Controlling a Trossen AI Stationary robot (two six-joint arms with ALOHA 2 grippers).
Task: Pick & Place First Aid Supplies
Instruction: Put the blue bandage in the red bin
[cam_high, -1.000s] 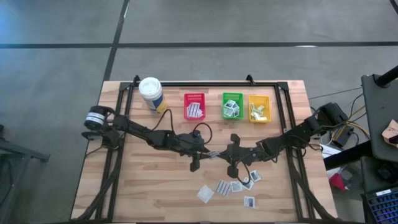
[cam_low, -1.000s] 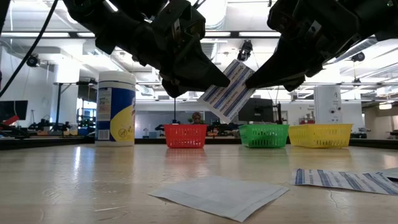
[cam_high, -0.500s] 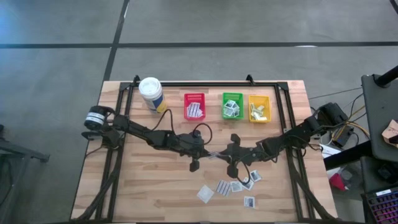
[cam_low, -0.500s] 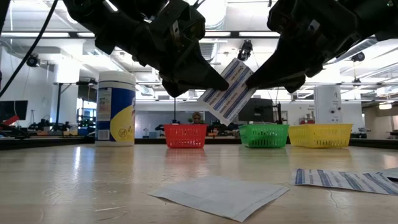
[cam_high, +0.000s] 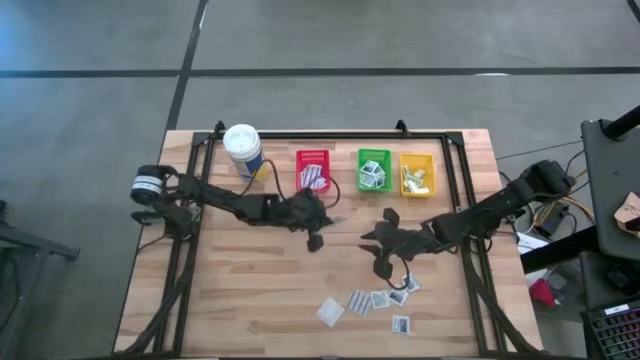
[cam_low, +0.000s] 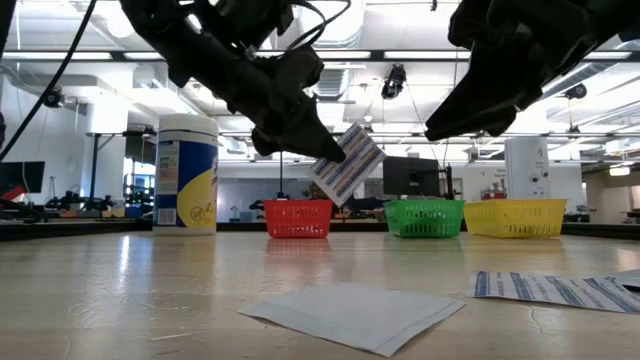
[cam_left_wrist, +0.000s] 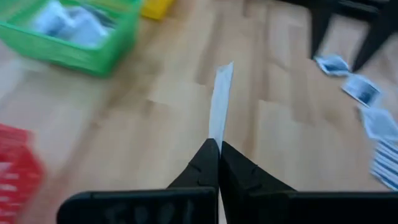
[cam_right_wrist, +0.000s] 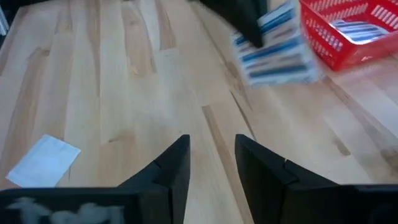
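Low view: left gripper (cam_low: 318, 150) pinches a blue-striped packet (cam_low: 347, 164) by one edge, aloft just before the red bin (cam_low: 297, 217). Right gripper (cam_right_wrist: 211, 163), fingers spread and empty, hangs well apart; bare tabletop (cam_high: 250, 280) lies between them.

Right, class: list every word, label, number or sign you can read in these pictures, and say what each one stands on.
None can be read.
White cylindrical canister with yellow label: print too blurred to read.
Blue-striped white paper packet held in the left gripper: stripes only, no legible text.
Small white paper packets on the wooden table: dark prints too small to read.
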